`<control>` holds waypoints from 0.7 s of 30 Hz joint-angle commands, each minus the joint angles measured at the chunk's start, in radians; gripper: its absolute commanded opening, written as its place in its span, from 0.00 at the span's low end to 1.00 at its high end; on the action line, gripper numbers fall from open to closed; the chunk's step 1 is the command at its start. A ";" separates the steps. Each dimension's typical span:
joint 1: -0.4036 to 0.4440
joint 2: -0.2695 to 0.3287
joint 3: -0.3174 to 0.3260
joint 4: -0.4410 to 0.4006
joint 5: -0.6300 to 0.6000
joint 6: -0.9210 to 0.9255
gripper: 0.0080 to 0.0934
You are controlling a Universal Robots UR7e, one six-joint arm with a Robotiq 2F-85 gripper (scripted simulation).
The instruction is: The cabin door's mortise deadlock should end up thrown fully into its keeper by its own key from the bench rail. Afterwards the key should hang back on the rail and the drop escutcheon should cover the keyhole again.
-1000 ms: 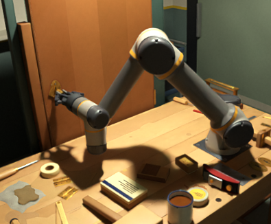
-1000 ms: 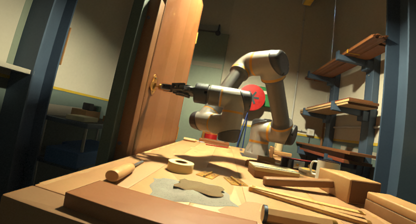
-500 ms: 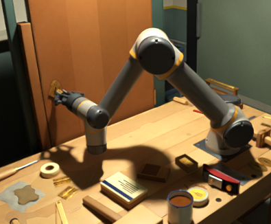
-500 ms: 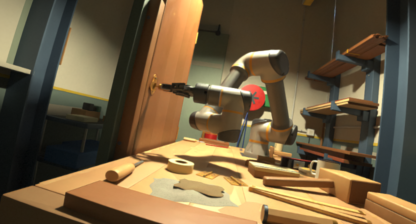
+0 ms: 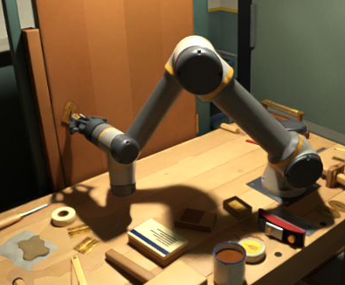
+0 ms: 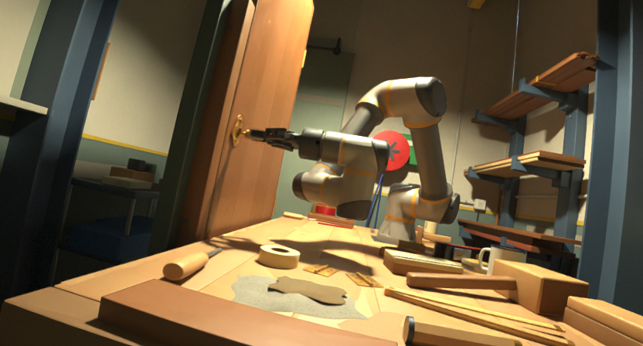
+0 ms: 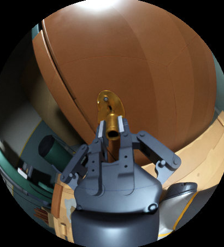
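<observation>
On the wooden cabin door [image 5: 113,78], near its closing edge, sits a brass escutcheon plate [image 7: 110,105] around the keyhole. My gripper [image 7: 112,127] reaches out level from the bench to that plate and is clamped on the bow of the brass key [image 7: 112,128], whose shank points into the door at the plate. From the second side camera the key [image 6: 248,134] bridges the short stretch between my fingers and the escutcheon [image 6: 237,130]. The bolt and its keeper are hidden from me. The drop cover's position over the keyhole is hidden behind the key.
A mug [image 5: 229,262] stands at the near bench edge, with a tin [image 5: 252,249] beside it. A roll of tape [image 5: 63,216], a chisel [image 5: 13,220], hinges [image 5: 82,237], a book [image 5: 157,241] and a mallet [image 6: 530,281] lie across the bench. The brass rail [image 5: 283,109] sits at the far right.
</observation>
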 commanded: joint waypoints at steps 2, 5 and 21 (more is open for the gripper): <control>0.000 -0.001 0.000 -0.001 0.000 0.000 0.00; 0.000 -0.001 0.000 -0.001 0.000 0.000 0.00; 0.000 -0.001 0.000 -0.001 0.000 0.000 0.22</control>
